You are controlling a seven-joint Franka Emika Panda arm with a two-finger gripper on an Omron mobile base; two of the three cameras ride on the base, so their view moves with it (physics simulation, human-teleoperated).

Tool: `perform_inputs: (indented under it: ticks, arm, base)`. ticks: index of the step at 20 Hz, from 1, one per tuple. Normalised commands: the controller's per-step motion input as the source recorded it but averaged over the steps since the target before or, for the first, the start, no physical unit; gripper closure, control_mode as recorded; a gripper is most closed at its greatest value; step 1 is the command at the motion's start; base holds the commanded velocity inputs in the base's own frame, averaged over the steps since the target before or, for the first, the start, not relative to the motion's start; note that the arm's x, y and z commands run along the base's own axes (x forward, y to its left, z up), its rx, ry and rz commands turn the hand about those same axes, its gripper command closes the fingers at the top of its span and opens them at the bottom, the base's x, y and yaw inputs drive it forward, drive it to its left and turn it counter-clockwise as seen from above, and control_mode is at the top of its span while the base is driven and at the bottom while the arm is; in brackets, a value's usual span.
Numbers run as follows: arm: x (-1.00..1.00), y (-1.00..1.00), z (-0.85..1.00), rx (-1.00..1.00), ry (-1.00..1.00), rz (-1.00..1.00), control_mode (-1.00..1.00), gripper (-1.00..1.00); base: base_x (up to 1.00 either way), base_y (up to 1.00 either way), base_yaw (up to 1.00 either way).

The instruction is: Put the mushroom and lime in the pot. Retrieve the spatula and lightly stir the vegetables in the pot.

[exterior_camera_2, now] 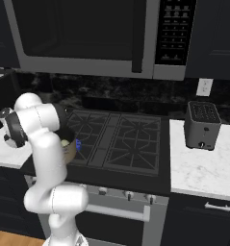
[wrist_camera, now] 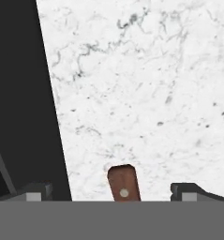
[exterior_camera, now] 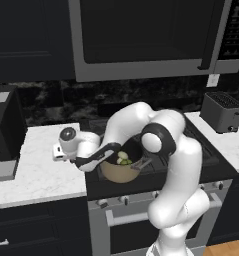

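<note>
Now mushroom (exterior_camera: 123,155) and lime (exterior_camera: 127,162) in pot (exterior_camera: 119,172); gripper (wrist_camera: 111,190) agape, empty, straddling spatula (wrist_camera: 123,183) handle; stirring pending.

- one pot (exterior_camera: 120,171) on the stove
- two veggies sitting in it: one mushroom (exterior_camera: 123,155), one lime (exterior_camera: 126,162)
- one spatula, just the red-brown handle end (wrist_camera: 123,183) visible
- one toaster (exterior_camera: 222,112)
- one microwave (exterior_camera: 146,37) overhead
- one stove (exterior_camera_2: 117,139)
- one wall outlet (exterior_camera_2: 203,87)
</note>
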Motion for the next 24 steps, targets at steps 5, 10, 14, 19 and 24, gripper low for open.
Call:
perform_inputs:
  ticks: [5,10,14,19,24]
  arm:
    - [0.13,-0.07,-0.37,0.00,0.12,0.00,-1.00,-1.00]
    - [0.14,0.00,-0.19,0.00,0.04,0.00,-1.00,-1.00]
    - [0.44,0.03,-0.02,0.00,0.00,0.00,-1.00,-1.00]
    - [0.33,0.10,-0.18,0.00,0.02,0.01,-1.00,-1.00]
    - [0.01,0.00,-0.57,-0.05,0.09,0.00,-1.00,1.00]
  base:
    - [0.00,0.00,0.00]
    - [0.00,0.00,0.00]
    - [0.00,0.00,0.00]
    - [0.00,0.00,0.00]
    - [0.00,0.00,0.00]
